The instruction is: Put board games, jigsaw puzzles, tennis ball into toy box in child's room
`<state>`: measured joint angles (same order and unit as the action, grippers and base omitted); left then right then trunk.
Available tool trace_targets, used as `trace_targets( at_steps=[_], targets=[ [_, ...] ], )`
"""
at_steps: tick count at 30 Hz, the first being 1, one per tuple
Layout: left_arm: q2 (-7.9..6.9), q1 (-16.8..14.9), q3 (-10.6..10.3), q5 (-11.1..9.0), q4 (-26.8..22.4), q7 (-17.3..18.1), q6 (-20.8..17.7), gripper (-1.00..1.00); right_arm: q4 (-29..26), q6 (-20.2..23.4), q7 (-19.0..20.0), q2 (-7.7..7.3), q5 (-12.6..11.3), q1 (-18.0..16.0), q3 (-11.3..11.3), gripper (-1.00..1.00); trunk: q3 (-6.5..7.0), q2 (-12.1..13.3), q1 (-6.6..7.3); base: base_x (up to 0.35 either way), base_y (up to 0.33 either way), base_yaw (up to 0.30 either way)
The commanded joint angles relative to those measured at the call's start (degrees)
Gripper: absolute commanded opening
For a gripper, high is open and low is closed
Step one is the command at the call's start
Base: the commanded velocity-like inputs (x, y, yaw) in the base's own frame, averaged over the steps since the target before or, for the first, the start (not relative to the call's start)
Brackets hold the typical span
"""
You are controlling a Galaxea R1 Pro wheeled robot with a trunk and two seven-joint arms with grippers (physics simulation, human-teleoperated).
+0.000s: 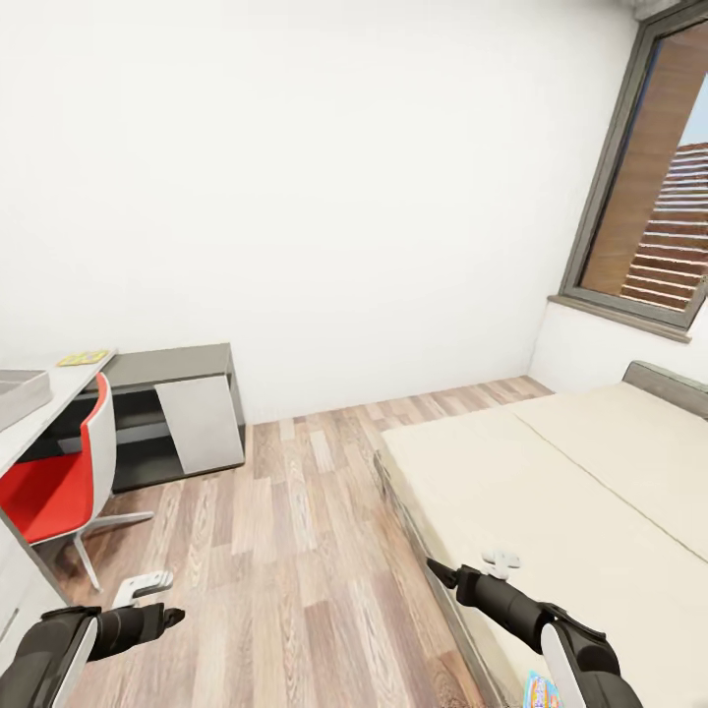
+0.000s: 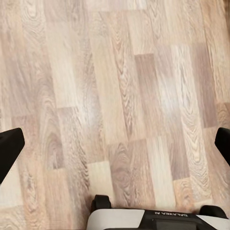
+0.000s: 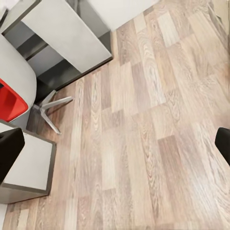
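Both grippers, left (image 1: 147, 588) and right (image 1: 503, 562), spread open and empty over plank floor (image 1: 285, 551); bed (image 1: 580, 492) stretching lengthwise far-right toward window (image 1: 654, 187); toy box (image 1: 20, 391) at far left.

Bright, even, flat light. The wall (image 1: 324, 177) glares nearly blown-out white. Soft faint shadows lie under the chair (image 1: 59, 482) and cabinet (image 1: 177, 413). Straight lines stay straight toward the head view's edges. Wrist views look slightly soft.
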<state>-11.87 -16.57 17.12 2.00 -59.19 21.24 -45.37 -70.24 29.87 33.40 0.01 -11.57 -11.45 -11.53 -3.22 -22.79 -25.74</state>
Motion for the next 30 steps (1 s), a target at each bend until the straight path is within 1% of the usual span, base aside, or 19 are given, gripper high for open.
trace_targets(
  at_steps=[1,9,20,25,30],
  targets=[
    [0.0,0.0,0.1,0.2,0.0,0.4,-0.2,1.0,0.0,0.5,0.1,0.01,-0.4,-0.1,-0.1,1.0,-0.09,-0.1,-0.04,0.006,0.281,-0.253],
    [0.0,0.0,0.1,0.3,0.0,0.4,-0.2,1.0,0.0,0.5,0.1,0.03,-0.4,-0.1,-0.1,1.0,0.26,-0.1,-0.04,0.085,0.274,-0.253],
    [0.02,0.0,0.1,0.3,0.0,0.4,-0.2,1.0,0.0,0.5,0.1,0.03,-0.4,-0.1,-0.1,1.0,0.75,-0.1,-0.04,0.205,0.229,-0.253],
    [0.04,0.0,0.1,0.3,0.0,0.5,-0.2,1.0,0.0,0.5,0.1,0.02,-0.4,-0.1,-0.1,1.0,0.96,-0.1,-0.04,0.192,0.141,-0.244],
    [0.02,0.0,0.1,0.3,0.0,0.5,-0.2,1.0,0.0,0.5,0.1,0.0,-0.3,-0.1,0.0,1.0,1.05,-0.1,-0.04,0.119,0.041,-0.108]
  ],
)
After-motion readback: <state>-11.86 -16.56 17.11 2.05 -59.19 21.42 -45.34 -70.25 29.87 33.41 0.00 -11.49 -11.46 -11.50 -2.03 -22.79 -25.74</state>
